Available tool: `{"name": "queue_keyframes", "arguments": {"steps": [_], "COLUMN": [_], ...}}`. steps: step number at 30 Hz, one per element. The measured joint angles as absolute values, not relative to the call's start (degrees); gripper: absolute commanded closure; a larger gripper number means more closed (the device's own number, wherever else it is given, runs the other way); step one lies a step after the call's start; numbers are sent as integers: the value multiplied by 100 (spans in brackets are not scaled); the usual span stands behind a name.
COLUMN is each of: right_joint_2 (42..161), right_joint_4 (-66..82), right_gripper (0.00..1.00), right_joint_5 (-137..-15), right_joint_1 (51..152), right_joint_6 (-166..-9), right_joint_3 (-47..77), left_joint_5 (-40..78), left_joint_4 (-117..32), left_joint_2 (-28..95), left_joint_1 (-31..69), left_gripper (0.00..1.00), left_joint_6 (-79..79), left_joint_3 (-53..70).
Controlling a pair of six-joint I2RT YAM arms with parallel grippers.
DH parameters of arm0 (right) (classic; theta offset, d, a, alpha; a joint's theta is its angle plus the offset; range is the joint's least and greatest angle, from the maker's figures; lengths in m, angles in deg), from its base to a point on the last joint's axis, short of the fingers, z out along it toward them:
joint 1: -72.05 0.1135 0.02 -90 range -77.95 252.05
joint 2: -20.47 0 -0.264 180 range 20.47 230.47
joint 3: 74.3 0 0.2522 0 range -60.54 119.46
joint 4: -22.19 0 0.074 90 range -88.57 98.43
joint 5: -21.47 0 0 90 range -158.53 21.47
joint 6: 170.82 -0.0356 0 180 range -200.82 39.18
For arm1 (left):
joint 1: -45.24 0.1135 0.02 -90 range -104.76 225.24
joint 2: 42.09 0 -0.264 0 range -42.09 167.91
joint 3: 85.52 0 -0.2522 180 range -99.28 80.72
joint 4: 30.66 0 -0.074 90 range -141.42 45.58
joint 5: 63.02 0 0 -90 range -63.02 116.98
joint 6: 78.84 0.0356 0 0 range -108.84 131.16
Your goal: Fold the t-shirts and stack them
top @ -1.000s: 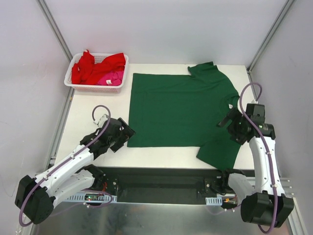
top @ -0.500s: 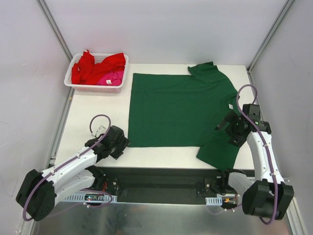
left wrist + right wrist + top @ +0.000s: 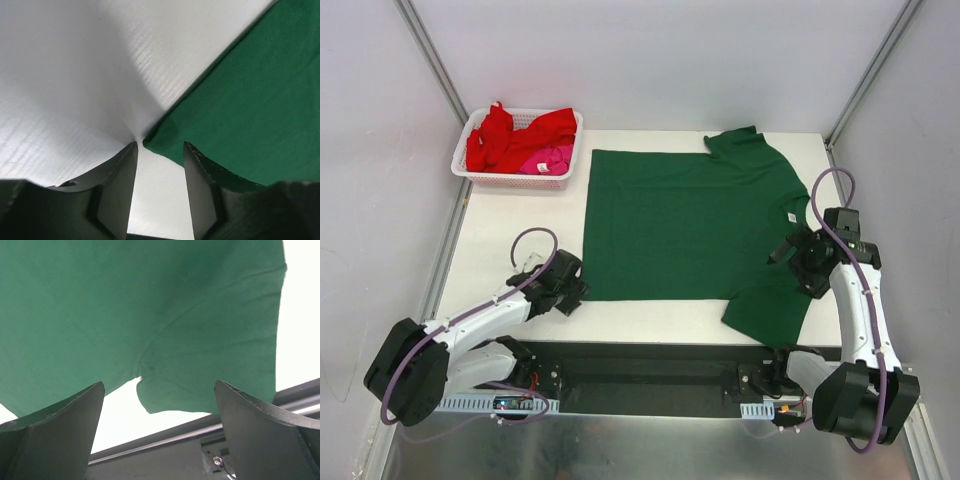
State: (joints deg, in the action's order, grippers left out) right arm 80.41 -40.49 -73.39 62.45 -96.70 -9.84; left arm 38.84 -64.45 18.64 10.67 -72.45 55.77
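The green t-shirt (image 3: pixel 680 220) is laid flat on the white table (image 3: pixel 520 220), from the middle to the right side. The left gripper (image 3: pixel 160 150) is being closed, and the shirt's near-left corner is seen just at its tips. The right gripper (image 3: pixel 159 385) is held wide open over the near sleeve (image 3: pixel 768 312).

If the left fingers are shut too early, the corner may be missed. Only the top layer may be caught, and a crooked fold may be made. If too much sleeve is pinched, the cloth may be bunched up.

The neck, with its white label (image 3: pixel 790 217), is pointed to the right, and the bottom edge to the left. So the shirt's long line is run left to right.
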Motion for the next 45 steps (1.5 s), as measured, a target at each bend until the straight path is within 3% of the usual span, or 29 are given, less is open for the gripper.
{"name": "queue_keyframes", "arguments": {"steps": [5, 9, 10, 11, 12, 14, 19, 22, 25, 27, 32, 38, 45], "right_joint_2": [7910, 7811, 7809, 7809, 7811, 7809, 7838, 8146, 8891, 9409, 10751, 11761, 12766], "right_joint_4": [-4264, -4395, -4399, -4412, -4439, -4495, -4473, -4233, -3665, -3175, -2515, -1739, -1271], "right_gripper": [4, 4, 4, 4, 4, 4, 4, 4, 4, 4, 4, 4, 4], "right_joint_5": [-7311, -7186, -7167, -7154, -7132, -7088, -6942, -6972, -7267, -7488, -7969, -8441, -8568], "right_joint_1": [6103, 6072, 6041, 6006, 5972, 5928, 5899, 5888, 5882, 5886, 5886, 5956, 6435], "right_joint_6": [-9572, -9427, -9397, -9375, -9362, -9358, -9362, -9399, -9460, -9476, -9469, -9893, -10179], "right_joint_3": [-984, -1000, -1037, -1081, -1127, -1192, -1109, -698, -143, 34, 355, 699, 1625], "left_joint_5": [3914, 3958, 3969, 3978, 3993, 3997, 3875, 3862, 3888, 3882, 3390, 2813, 2319], "left_joint_4": [-6261, -6266, -6263, -6268, -6274, -6274, -6814, -7407, -7516, -7243, -6607, -6541, -6561], "left_joint_2": [2052, 2037, 2010, 1982, 1954, 1855, 1243, 1020, 1486, 2275, 4218, 6122, 7055], "left_joint_1": [1067, 1067, 1067, 1067, 1067, 1069, 1069, 1087, 1159, 1198, 1360, 1570, 2162], "left_gripper": [78, 77, 72, 61, 26, 16, 10, 8, 7, 7, 9, 9, 9], "left_joint_6": [-7269, -7238, -7236, -7227, -7208, -7184, -6417, -5352, -4130, -3437, -2710, -2579, -2965], "left_joint_3": [5566, 5601, 5619, 5630, 5634, 5632, 5431, 4721, 3121, 1967, 498, -171, -674]}}
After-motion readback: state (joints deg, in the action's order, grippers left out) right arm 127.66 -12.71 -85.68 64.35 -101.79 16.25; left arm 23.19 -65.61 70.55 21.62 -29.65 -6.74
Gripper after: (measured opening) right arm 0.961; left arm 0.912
